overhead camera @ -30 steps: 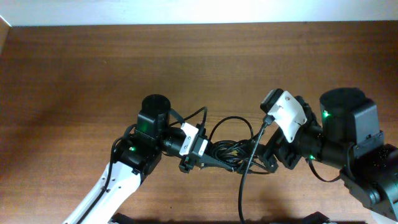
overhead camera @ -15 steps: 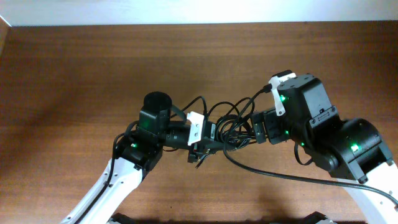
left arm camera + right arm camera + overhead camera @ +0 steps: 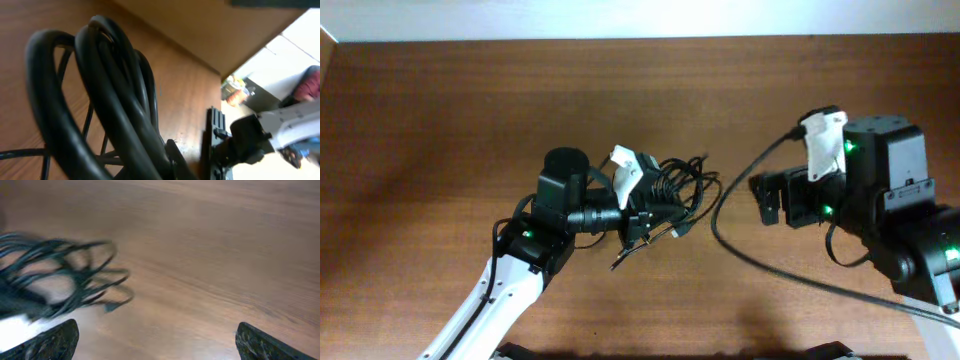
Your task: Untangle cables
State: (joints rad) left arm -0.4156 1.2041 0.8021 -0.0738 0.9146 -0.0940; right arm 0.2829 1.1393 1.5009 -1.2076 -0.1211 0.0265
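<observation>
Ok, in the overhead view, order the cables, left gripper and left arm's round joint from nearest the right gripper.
1. Cables, across the gap from the right gripper.
2. Left gripper, clamped on them, further left.
3. Round joint, farthest left.

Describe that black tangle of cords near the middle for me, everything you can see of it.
The cables are thin, glossy black cords, rubbery-looking, bunched into one tangle of overlapping loops and curls, with a few loose ends poking out and a small plug end at its lower edge. The bundle is over the middle of the wooden table, clamped in the left gripper. The open right gripper is apart from it. It is held up off the wood.
</observation>
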